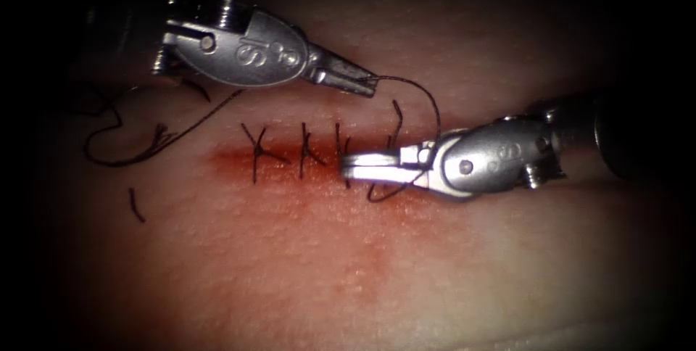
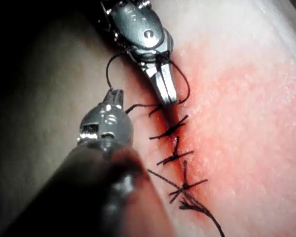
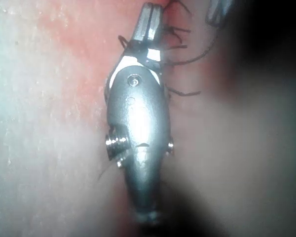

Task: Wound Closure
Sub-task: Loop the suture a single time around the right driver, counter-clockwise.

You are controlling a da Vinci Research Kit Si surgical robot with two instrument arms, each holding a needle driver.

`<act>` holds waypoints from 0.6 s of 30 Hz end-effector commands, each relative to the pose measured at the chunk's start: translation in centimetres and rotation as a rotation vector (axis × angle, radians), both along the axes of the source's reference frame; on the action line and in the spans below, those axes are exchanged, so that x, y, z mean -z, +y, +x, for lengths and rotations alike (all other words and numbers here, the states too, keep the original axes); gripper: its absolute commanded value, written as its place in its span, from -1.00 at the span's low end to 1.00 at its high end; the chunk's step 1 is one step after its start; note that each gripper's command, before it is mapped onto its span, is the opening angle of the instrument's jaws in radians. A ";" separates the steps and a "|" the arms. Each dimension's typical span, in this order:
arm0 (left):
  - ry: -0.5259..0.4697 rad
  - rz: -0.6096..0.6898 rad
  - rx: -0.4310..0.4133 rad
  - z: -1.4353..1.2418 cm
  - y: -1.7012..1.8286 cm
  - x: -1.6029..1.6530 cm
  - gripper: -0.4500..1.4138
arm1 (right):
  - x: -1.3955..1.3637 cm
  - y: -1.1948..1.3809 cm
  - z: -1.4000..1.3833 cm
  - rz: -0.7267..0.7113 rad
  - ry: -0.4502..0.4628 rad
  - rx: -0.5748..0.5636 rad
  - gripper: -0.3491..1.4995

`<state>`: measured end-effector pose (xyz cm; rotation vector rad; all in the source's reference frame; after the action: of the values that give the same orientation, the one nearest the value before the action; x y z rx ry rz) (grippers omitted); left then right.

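The tissue (image 1: 377, 271) is seen stained with red fluid (image 1: 348, 213) along the cut (image 1: 290, 162), which is crossed by dark stitches (image 1: 308, 151). The right hand (image 1: 362, 164) is laid over the cut just past the last stitch, its jaws pressed together, with thread (image 1: 424, 97) looped around them; whether thread is pinched cannot be told. The left hand (image 1: 359, 81) is held above and beside it, pinching the thread's end at its tip. Cut ends of thread (image 1: 135, 206) lie beyond the left hand. No needle can be made out.

The cut (image 1: 304, 159) ran across mid-frame on the tissue (image 1: 362, 264), crossed by dark stitches (image 1: 255, 151); thread (image 1: 420, 97) arced between both tools.
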<state>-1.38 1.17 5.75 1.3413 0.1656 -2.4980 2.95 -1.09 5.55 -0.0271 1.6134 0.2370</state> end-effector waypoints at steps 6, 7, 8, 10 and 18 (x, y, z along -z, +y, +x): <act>0.026 -0.007 -0.011 -0.03 -0.06 -0.38 -1.00 | -0.10 -0.09 0.14 0.042 -0.016 -0.114 -1.00; 0.026 -0.004 -0.009 -0.03 -0.07 -0.41 -1.00 | -0.10 -0.11 0.14 0.044 -0.018 -0.131 -1.00; 0.030 0.003 -0.011 -0.02 -0.11 -0.49 -1.00 | -0.08 -0.13 0.15 0.057 -0.023 -0.157 -1.00; 0.025 0.011 -0.010 -0.02 -0.16 -0.55 -1.00 | -0.04 -0.15 0.15 0.085 -0.033 -0.205 -1.00; 0.002 0.042 -0.014 -0.04 -0.39 -0.76 -1.00 | 0.12 -0.24 0.15 0.346 -0.045 -0.401 -1.00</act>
<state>-1.37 0.73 6.47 1.3518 0.2361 -2.5010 2.99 -1.25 5.41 -0.0865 1.4888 0.8474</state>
